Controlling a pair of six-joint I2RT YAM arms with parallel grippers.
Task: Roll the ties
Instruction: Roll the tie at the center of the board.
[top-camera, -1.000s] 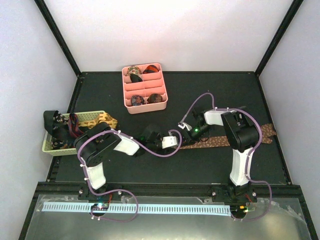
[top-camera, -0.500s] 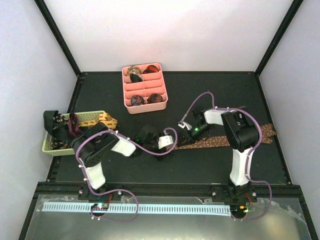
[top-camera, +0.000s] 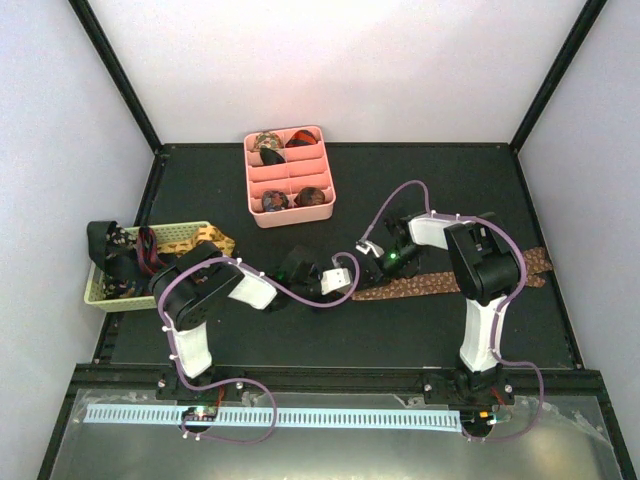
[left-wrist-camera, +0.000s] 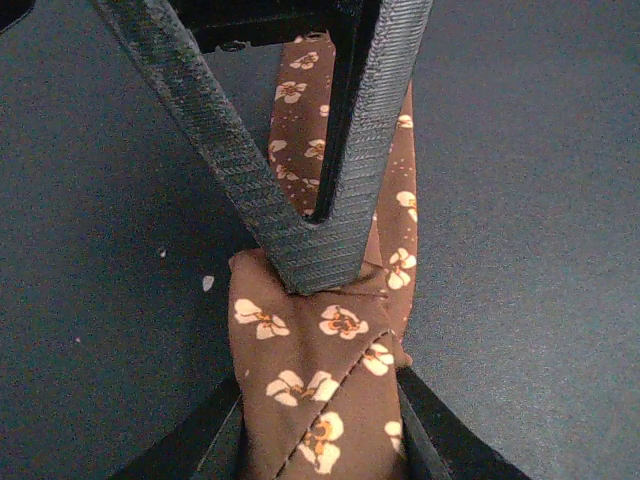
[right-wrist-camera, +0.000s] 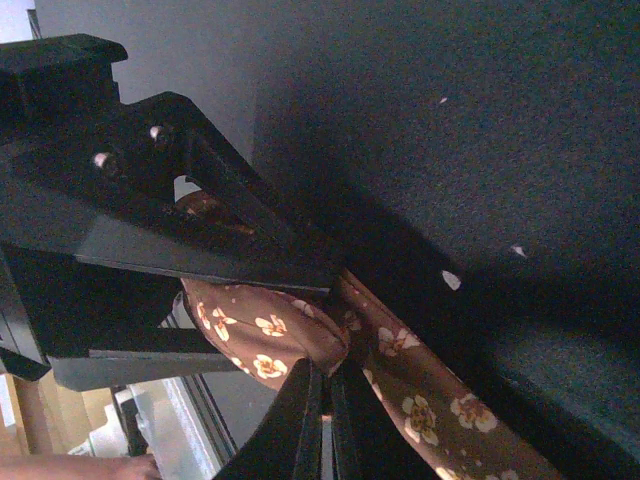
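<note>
Brown tie (top-camera: 455, 281): it lies flat along the worktop (top-camera: 450, 190), from lower centre of the overhead frame out to the right edge. Its left end is doubled over into a first fold.
Left jaws: the left gripper (left-wrist-camera: 320, 385) stands narrow, with a finger at each edge of that folded end, pinching it as far as I can see.
Right jaws: the right gripper (left-wrist-camera: 312, 262) is closed tight with nothing between. Its tip presses on the fold, just above the left fingers in the left wrist view.
Handling: I'd judge the fabric light, limp and a little slippery, so a roll would likely spring loose unless pinned. It is best held across the folded end, at both edges.
Other ties: rolled ties (top-camera: 275, 200) sit in the pink tray (top-camera: 296, 216), upper centre. Loose ties (top-camera: 120, 265) heap in the basket (top-camera: 190, 232) at far left.
Hard to tell: from overhead the arms cover the fold, so I cannot say how many turns are wound. The right wrist view is mostly dark worktop.
</note>
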